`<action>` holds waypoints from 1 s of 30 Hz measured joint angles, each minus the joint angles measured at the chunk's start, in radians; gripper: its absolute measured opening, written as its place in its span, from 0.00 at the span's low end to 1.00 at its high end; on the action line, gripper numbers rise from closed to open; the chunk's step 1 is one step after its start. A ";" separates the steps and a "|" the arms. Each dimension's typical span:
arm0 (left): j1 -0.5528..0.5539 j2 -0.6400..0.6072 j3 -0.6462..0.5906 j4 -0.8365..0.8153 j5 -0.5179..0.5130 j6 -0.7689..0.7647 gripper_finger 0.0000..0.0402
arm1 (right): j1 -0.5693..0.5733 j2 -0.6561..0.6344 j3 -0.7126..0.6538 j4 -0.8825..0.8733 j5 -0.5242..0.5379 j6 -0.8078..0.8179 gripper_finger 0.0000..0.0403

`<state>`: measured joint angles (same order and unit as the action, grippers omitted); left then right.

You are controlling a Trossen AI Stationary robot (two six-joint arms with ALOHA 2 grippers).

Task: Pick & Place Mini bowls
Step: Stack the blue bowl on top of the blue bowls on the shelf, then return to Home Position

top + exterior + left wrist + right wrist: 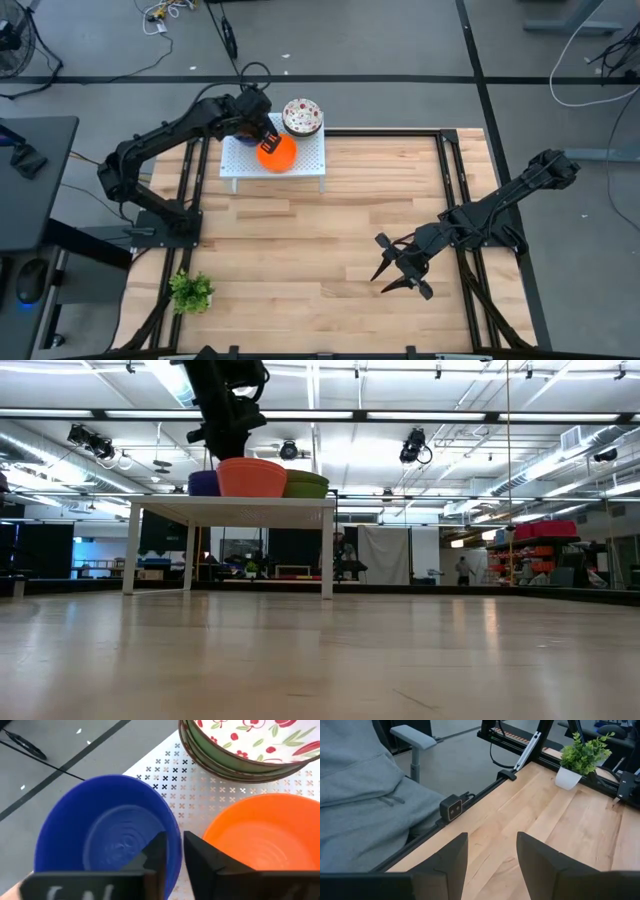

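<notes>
Left hand (170, 857) astride blue bowl (107, 837) rim — wrist-view only

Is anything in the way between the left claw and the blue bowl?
No, nothing visible. The left claw sits right at the blue bowl's rim on the white rack, its fingers slightly apart, with the orange bowl just beside it.

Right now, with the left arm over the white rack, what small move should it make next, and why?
Probably open the left gripper slightly more and lift it clear of the blue bowl's near rim. Its jaws stand just apart, straddling that rim beside the orange bowl, and nothing looks clamped now. The speckled stack sits behind on the white rack; the right gripper waits open over the table.
</notes>
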<state>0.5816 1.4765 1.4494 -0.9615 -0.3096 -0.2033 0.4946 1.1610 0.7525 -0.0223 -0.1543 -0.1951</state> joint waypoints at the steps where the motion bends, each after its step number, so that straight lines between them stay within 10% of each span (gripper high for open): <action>1: 0.000 0.000 0.000 0.000 0.006 -0.001 0.20 | 0.000 0.000 0.000 0.000 0.000 0.000 0.42; 14: 0.012 -0.157 0.060 -0.044 0.042 0.025 0.53 | -0.009 -0.005 0.000 -0.077 0.005 -0.008 0.42; 30: -0.133 -0.901 -0.545 0.317 0.027 0.006 0.42 | -0.313 -0.396 -0.273 0.204 0.218 0.125 0.20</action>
<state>0.4485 0.5750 0.9042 -0.6450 -0.2826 -0.1971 0.1818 0.7646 0.4795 0.1812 0.0633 -0.0701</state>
